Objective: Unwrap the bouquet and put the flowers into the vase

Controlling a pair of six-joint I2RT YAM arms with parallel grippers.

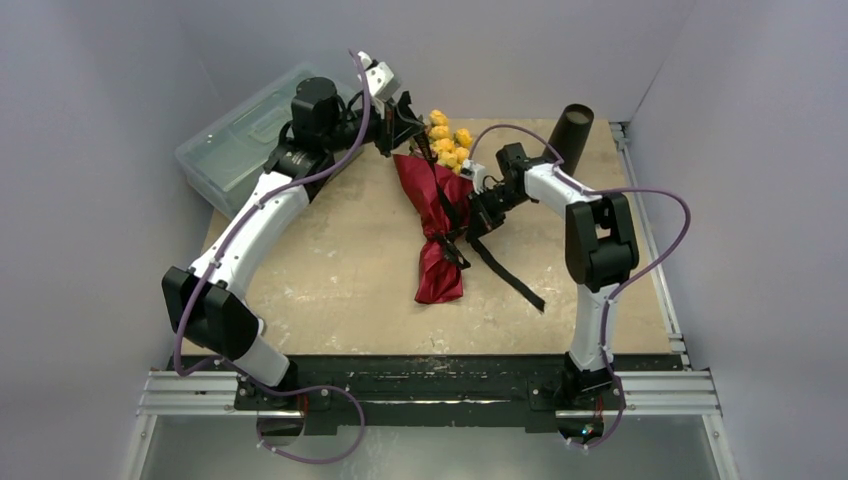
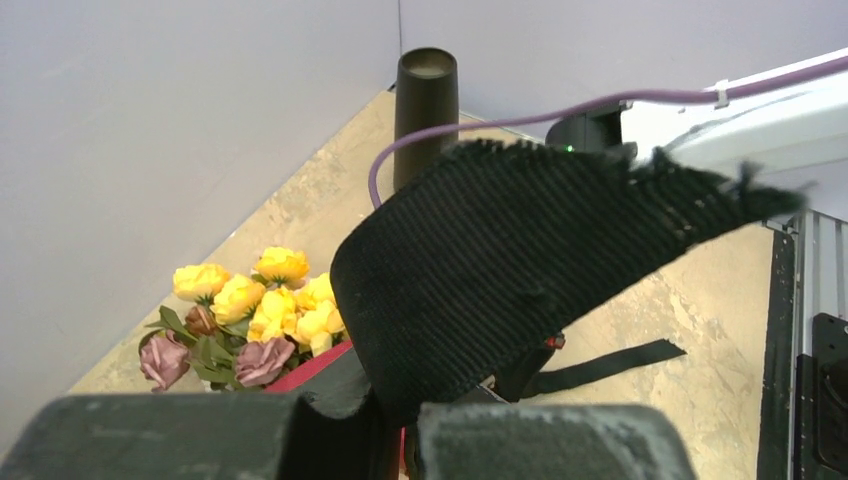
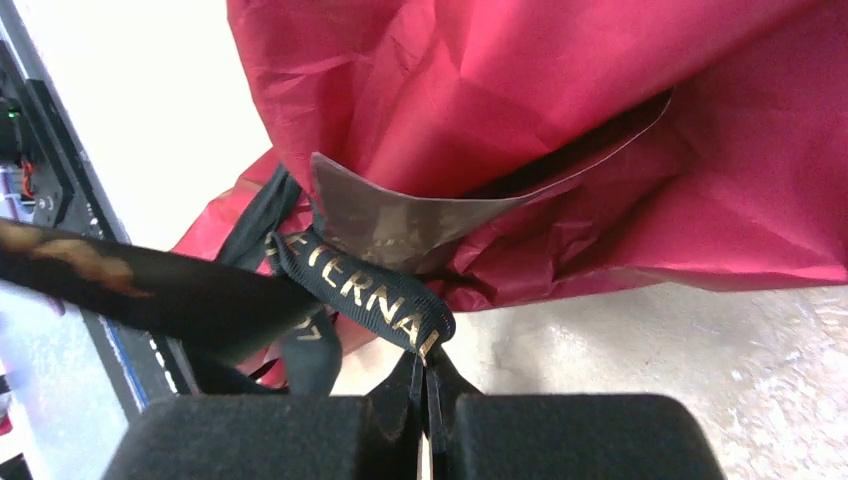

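a: what did the top view show?

b: the bouquet lay on the table near the middle, with the flowers toward the far wall and the narrow end toward the arms. the vase stood in the far right corner, well apart from it. a box sat at the far left. the left gripper was just beside the blooms. the right gripper was at the wrap's waist, where the ribbon ran loose across the table.

a: and the left wrist?

b: its pads were pressed together on a black woven end of the ribbon, which stood up and curled over in front of the lens. yellow and dusky pink blooms lay behind on the left. the vase stood upright farther off, by the wall.

a: right wrist?

b: its fingers were closed tight, pinching a loop of the ribbon with gold letters on it. the loop sat right against the red paper, and a greyish inner sheet showed in the fold above. i could not tell whether the knot was loose.
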